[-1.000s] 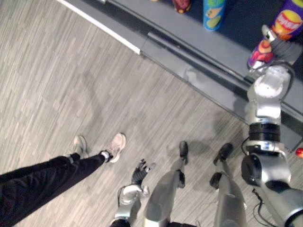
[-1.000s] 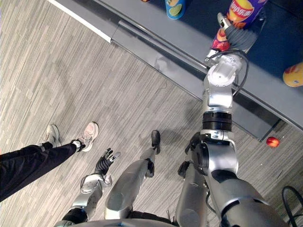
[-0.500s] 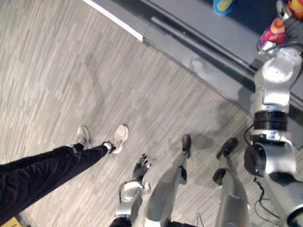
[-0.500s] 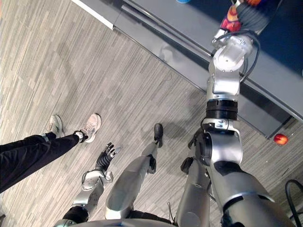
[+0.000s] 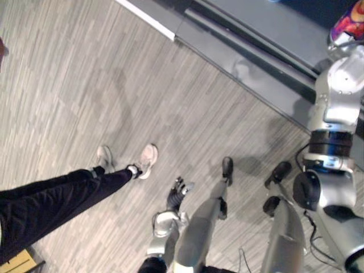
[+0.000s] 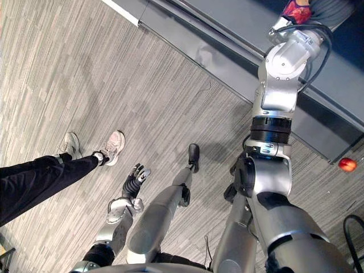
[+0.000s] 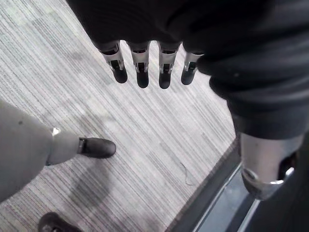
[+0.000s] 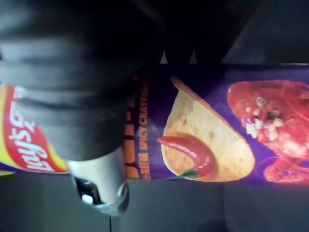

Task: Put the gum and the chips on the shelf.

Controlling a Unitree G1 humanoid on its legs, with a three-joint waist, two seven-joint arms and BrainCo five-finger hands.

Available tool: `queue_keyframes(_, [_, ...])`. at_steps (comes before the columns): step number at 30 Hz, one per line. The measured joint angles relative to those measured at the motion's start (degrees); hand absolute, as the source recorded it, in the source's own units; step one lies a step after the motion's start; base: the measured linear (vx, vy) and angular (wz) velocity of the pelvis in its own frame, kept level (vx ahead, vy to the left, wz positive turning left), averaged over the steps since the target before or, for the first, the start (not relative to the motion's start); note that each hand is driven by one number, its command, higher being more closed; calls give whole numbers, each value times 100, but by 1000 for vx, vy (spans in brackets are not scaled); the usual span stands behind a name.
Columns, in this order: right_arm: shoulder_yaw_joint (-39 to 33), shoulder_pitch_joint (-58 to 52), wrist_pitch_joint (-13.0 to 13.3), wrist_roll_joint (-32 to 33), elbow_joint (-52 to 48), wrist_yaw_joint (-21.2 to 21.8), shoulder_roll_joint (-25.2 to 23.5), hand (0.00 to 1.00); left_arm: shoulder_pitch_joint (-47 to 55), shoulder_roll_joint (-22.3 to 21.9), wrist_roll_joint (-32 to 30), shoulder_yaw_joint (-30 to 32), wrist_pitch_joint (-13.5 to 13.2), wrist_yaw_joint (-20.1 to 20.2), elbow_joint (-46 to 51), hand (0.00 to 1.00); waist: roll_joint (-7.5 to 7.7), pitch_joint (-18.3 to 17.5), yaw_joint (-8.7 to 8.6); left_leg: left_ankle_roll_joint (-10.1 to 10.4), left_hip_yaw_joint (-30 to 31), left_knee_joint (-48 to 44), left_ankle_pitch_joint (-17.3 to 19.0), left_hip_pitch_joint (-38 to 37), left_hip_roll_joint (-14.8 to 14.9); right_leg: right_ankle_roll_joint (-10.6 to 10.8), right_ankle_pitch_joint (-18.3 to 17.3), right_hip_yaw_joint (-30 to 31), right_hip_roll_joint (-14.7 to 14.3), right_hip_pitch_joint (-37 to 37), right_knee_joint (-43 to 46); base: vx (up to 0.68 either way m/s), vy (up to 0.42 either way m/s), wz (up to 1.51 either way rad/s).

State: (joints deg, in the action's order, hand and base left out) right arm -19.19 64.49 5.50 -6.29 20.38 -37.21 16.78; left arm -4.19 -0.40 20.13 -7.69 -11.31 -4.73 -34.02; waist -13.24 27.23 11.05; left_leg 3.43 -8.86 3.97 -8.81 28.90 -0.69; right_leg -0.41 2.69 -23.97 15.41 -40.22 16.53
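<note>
Purple chips can (image 8: 217, 130) sits crosswise in the right hand (image 8: 96, 188), thumb clamped over it, at the grey shelf (image 5: 267, 28). The left hand (image 5: 177, 194) hangs low, well apart, fingers relaxed, so the placing belongs to the right arm.

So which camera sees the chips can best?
The right wrist view: the chips can is up close, purple, with its picture of a chip and a chilli plain to see. Both eye views catch just its colourful end at their top edge.
</note>
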Motion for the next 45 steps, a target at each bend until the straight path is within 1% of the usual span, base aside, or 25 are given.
queue_keyframes(5, [31,-456,24,-64,-81,24,-33,100,-8,0,0,5,-2,1,8,0,1,0,-42,48,-56,0,38,0,-2,-19,-88,43,44,-85,169,2,-4,-1])
queue_keyframes(7, [82,-513,30,-65,-211,35,-171,100,-7,0,0,17,-2,2,5,0,1,0,-114,55,-168,0,46,1,-2,-19,-88,108,52,-128,198,8,-17,-8])
queue_keyframes(9, [180,-550,57,-66,-217,44,-199,100,-9,-4,0,23,-3,3,7,0,1,0,-160,56,-193,2,48,2,-1,-20,-88,122,56,-147,215,8,-12,-4])
queue_keyframes(13, [218,-614,110,-65,-233,124,-207,100,-9,-101,0,70,-3,5,6,0,2,1,-158,51,-505,-6,64,4,61,-28,-94,167,56,-187,240,8,-15,-3])
queue_keyframes(16, [252,-690,130,-65,-336,139,-210,100,-9,-173,0,136,-3,6,7,0,3,1,-156,43,-632,-8,69,23,82,-28,-94,190,60,-226,255,11,-4,-1])
queue_keyframes(20, [394,-795,275,-65,-434,144,-214,100,-9,-180,0,170,-3,5,9,0,6,3,-175,35,-796,-22,62,81,123,-29,-95,202,60,-307,274,37,-11,-1])
queue_keyframes(24, [403,-796,276,-65,-496,149,-236,100,-9,-184,1,195,-3,5,14,0,10,6,-173,30,-833,-20,58,94,122,-34,-99,228,64,-352,306,36,-8,-3])
queue_keyframes(25, [403,-796,275,-66,-496,147,-255,0,-9,-184,1,201,-4,5,15,0,10,6,-176,32,-840,-22,60,94,124,-41,-105,228,67,-357,322,31,-10,0])
queue_keyframes(27, [407,-797,271,-66,-496,148,-289,0,-9,-190,0,215,-4,5,15,0,13,8,-188,32,-894,-22,60,94,135,-38,-121,227,73,-365,338,0,0,0])
queue_keyframes(29, [408,-824,224,-64,-484,148,-391,0,-7,-202,1,253,-4,4,12,0,18,11,-243,30,-970,-20,59,94,147,-32,-138,225,91,-376,358,38,-10,3])
queue_keyframes(30, [520,-1009,215,-61,-480,160,-514,0,-7,-206,1,263,-4,4,14,0,24,15,-295,27,-1003,-19,59,94,149,-31,-139,225,95,-377,351,66,-9,-1])
queue_keyframes(35, [626,-1095,215,-60,-482,216,-622,0,-7,-218,1,361,-4,4,14,0,45,29,-310,-8,-1098,-36,33,93,191,-32,-137,228,58,-376,335,51,-16,-4])
queue_keyframes(39, [740,-1294,216,-60,-488,285,-664,0,-8,-218,1,372,-4,-2,18,0,142,73,-321,-8,-1126,-85,39,90,234,-33,-136,229,20,-349,318,29,-17,-2])
queue_keyframes(42, [738,-1319,216,-59,-488,322,-723,0,-7,-218,0,375,-4,-2,16,0,158,83,-338,-7,-1128,-94,40,89,243,-33,-135,226,11,-340,273,0,0,0])
queue_keyframes(45, [736,-1318,215,-59,-487,327,-825,0,-5,-218,1,395,-4,-3,10,0,189,92,-392,-6,-1126,-86,40,89,261,-32,-135,202,-7,-321,240,0,0,0])
